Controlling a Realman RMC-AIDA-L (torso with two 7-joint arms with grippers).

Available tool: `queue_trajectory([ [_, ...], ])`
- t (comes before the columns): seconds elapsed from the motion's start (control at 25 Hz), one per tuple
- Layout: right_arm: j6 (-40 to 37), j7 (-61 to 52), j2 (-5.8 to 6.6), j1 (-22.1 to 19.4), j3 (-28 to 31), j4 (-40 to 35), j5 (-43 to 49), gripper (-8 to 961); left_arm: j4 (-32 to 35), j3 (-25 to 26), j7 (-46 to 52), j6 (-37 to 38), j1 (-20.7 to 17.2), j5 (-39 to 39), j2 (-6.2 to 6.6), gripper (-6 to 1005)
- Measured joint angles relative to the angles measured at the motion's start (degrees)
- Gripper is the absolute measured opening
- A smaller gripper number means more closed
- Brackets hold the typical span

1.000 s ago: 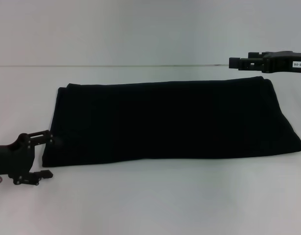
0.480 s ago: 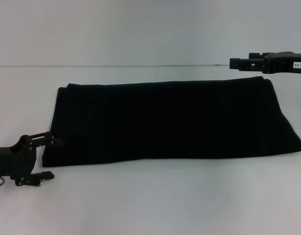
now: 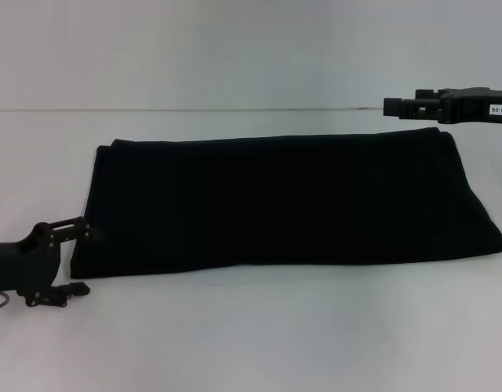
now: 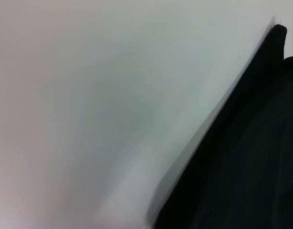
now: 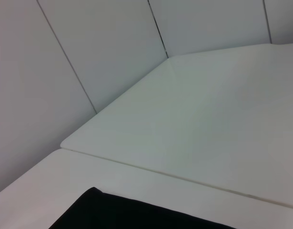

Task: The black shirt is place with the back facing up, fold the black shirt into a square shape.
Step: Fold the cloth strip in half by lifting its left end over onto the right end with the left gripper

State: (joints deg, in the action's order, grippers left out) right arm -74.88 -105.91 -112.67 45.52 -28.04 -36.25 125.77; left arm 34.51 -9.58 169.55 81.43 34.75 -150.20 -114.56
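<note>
The black shirt [image 3: 283,200] lies folded long. The left gripper [image 3: 61,261], spread and empty, is poised beside its left end; only the top layer might be caught. The right gripper [image 3: 393,105] is held beyond the shirt's far right corner, open.

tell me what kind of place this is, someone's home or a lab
Most likely a lab or test bench, not a home. The black shirt lies on a bare white table with plain white wall panels behind. The left tool sits at the shirt's near left corner; the right tool hovers above the far right corner.
</note>
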Motion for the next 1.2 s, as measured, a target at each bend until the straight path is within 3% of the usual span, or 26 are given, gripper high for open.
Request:
queue_trajectory([
  [1.2, -0.45, 0.00, -0.09, -0.11, 0.20, 0.13, -0.84, 919, 0.03, -0.25, -0.79, -2.26, 0.42, 0.15, 0.13, 921],
])
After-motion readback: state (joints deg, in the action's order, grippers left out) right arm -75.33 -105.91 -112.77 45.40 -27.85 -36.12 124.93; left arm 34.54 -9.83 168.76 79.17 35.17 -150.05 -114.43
